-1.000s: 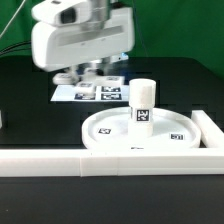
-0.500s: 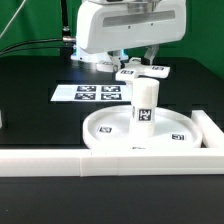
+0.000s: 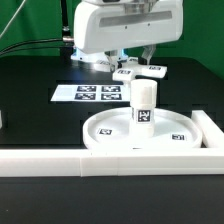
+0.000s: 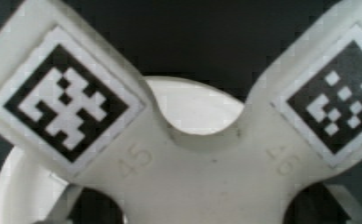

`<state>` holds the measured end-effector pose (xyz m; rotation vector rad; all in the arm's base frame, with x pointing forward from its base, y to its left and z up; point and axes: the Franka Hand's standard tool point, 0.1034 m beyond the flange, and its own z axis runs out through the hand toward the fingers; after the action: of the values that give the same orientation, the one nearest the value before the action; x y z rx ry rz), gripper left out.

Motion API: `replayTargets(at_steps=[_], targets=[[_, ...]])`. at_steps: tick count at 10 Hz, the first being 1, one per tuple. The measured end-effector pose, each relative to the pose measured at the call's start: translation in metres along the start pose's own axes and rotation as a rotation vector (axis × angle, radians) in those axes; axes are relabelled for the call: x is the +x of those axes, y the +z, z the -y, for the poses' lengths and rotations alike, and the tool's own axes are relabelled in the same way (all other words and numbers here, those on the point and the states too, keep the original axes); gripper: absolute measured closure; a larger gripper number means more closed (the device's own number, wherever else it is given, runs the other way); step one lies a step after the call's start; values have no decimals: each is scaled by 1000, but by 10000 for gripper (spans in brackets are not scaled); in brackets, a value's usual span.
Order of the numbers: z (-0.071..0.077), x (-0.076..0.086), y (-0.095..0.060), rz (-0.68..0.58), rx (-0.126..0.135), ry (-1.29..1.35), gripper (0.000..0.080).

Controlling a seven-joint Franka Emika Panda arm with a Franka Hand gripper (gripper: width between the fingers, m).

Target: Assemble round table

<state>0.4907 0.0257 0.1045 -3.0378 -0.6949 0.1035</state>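
The black tabletop (image 3: 40, 120) carries 1 large rimmed round disc (image 3: 110, 135), lying flat near the front. 1 short cylinder leg (image 3: 144, 98) stands upright on the disc's middle. The 3rd part, 1 cross-shaped base (image 3: 140, 72), is off the tabletop, behind and above the leg. The hand (image 3: 136, 67) under the white arm is pinched on it, though the fingers are mostly hidden behind the part. In the wrist view the cross-shaped base (image 4: 196, 150) fills the picture, with 2 of its arms spreading apart and 1 black-and-white square tag on each. The leg shows 1 such tag on its side, and the disc shows at least 2 on its face, 1 toward the exterior view's right and 1 near its front rim. 1 marker board (image 3: 92, 93) lies flat behind the disc, toward the exterior view's left, printed with several black tags too small to count surely. 2 white border bars show: 1 along the front (image 3: 60, 163) and 1 beside the disc on the exterior view's right (image 3: 212, 128). No brand appears, only the tag patterns and the numbers moulded into the base's arms.
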Motion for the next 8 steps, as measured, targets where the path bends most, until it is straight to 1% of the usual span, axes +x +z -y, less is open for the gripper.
replayTargets(at_steps=[2, 3, 4, 6, 8], targets=[[-2, 7, -14, -28, -10, -1, 357], [-3, 15, -22, -26, -7, -5, 357], [-4, 25, -29, -35, -9, -11, 357], [-4, 21, -24, -33, -9, -8, 357], [-4, 23, -25, -33, -10, -9, 357]])
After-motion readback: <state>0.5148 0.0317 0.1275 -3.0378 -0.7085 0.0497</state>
